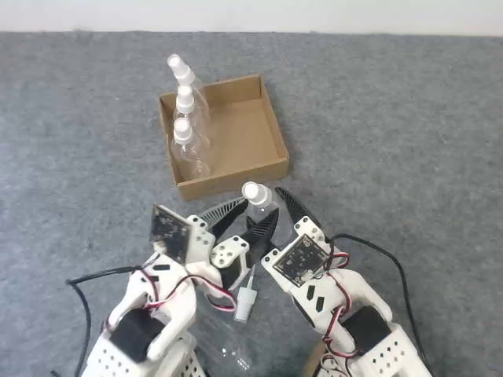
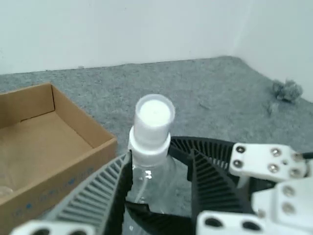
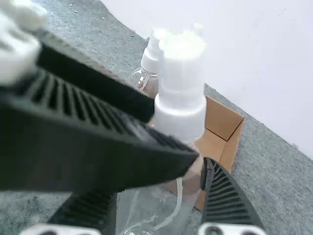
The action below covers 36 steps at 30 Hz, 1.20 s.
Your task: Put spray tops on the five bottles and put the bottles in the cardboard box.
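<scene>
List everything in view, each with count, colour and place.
cardboard box: one, brown, on the carpet ahead of the arms
boxed bottles: three, clear with white spray tops, along one side wall
held bottle: one, clear with white spray top, upright between the grippers
loose spray top: one, white, lying between the arms
bare bottle: apparently one, clear, lying by the arm bases
carpet: grey
left gripper: black, around the held bottle
right gripper: black, closed on the held bottle
</scene>
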Available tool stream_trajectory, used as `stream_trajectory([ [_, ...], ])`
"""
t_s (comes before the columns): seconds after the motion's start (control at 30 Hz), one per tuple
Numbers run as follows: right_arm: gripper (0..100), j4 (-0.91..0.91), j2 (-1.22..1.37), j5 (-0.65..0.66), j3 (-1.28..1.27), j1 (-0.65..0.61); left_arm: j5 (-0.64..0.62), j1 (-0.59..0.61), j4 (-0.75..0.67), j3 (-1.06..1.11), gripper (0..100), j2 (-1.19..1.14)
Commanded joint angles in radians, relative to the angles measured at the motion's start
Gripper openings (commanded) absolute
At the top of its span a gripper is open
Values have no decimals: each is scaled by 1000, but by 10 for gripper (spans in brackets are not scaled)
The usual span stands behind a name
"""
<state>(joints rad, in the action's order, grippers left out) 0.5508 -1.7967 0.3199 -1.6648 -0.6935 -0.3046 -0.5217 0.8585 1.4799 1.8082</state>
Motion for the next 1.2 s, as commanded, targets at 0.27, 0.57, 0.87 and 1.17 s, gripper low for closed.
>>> stream_trajectory([
  [0.27,110,24,-19,14,-14,1,-163,153,41,-191,166,17],
  [0.57,110,50,-21,14,-8,-2,-163,110,-11,-124,166,17],
  [0.87,110,124,-21,89,3,-71,-163,110,-63,-76,165,17],
  [1.17,111,134,-21,92,18,-67,-161,109,-63,-73,136,17],
])
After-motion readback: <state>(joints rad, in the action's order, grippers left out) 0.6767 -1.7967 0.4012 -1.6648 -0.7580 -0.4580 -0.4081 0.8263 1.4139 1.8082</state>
